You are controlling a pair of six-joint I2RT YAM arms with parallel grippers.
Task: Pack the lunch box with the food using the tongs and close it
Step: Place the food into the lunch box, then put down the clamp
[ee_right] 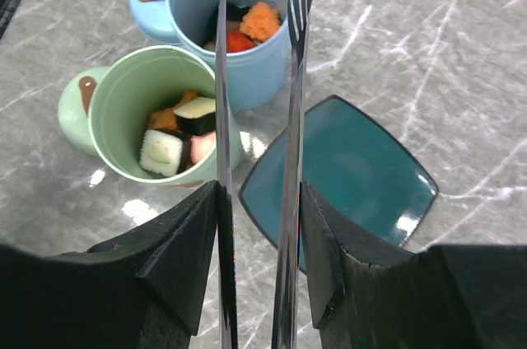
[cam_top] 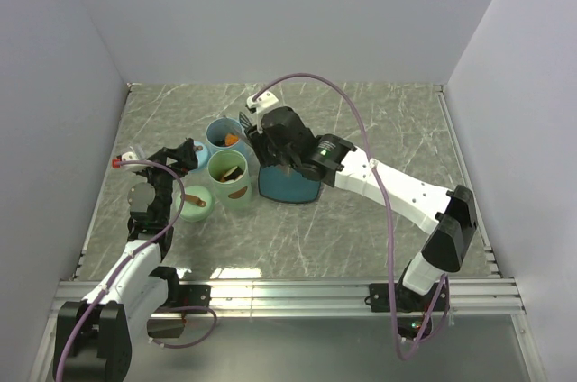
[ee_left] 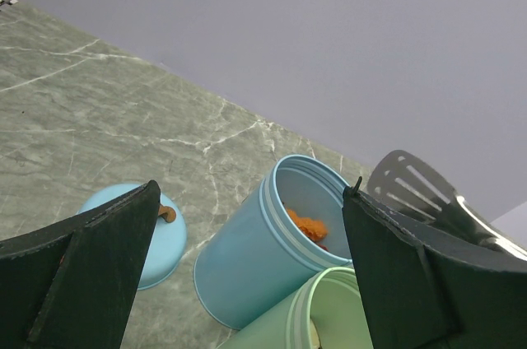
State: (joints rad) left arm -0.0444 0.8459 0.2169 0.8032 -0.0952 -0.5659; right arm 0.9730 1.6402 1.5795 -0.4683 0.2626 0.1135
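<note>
The lunch box is two open round tubs standing side by side. The blue tub (cam_top: 225, 134) (ee_right: 239, 77) holds food: an orange chunk (ee_right: 262, 20) (ee_left: 306, 225) and a red bit (ee_right: 239, 40). In the green tub (cam_top: 227, 168) (ee_right: 123, 94) lie a white rice piece (ee_right: 160, 151), a pink piece (ee_right: 202, 147) and others. My right gripper (cam_top: 261, 134) (ee_right: 259, 193) is shut on the silver tongs (ee_right: 292, 118), one arm against each finger. The tongs' tips, slightly apart and holding nothing, hang over the blue tub. My left gripper (cam_top: 185, 152) (ee_left: 251, 193) is open and holds nothing, left of the tubs.
A teal square plate (cam_top: 288, 186) (ee_right: 354, 168) lies bare just right of the tubs, under my right wrist. The blue lid (cam_top: 200, 157) (ee_left: 156, 242) and the green lid (cam_top: 194, 197) (ee_right: 74, 110) lie flat on the marble table, left of the tubs. Walls enclose the table.
</note>
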